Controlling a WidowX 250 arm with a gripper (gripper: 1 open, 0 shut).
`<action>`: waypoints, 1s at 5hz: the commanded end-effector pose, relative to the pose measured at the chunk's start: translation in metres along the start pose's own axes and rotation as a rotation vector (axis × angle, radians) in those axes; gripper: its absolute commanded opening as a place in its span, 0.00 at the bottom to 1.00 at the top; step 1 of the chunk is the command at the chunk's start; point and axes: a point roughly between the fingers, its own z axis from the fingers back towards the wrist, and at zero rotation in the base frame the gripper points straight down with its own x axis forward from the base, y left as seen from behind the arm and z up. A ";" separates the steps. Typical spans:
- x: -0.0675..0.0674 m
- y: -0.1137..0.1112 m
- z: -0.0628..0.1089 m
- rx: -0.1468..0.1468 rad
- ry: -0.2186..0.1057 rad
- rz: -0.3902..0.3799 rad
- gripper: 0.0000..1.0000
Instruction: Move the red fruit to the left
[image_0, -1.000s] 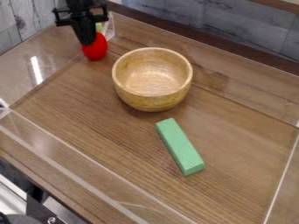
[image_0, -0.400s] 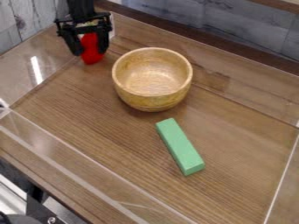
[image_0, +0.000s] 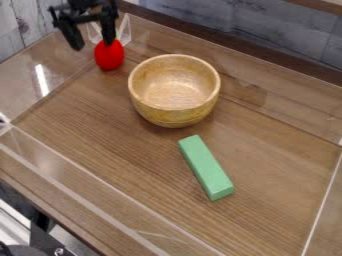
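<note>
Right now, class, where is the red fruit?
The red fruit rests on the table's far left, left of the wooden bowl, just below the open gripper.

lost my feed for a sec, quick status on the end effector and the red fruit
End effector open, above the fruit, not touching. Red fruit on the table, left of the wooden bowl. Nothing blocking.

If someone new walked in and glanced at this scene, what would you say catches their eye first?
Probably the wooden bowl, sitting near the middle of the table, large and empty. Next, the bright red fruit at the far left corner, resting on the table with the open end effector just above it. Last, the flat green block lying nearer the camera, apart from the bowl.
</note>
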 end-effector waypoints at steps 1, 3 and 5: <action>-0.007 -0.020 0.040 0.006 -0.093 -0.019 1.00; -0.011 -0.033 0.052 0.001 -0.113 0.088 1.00; -0.019 -0.026 0.077 0.023 -0.079 -0.050 1.00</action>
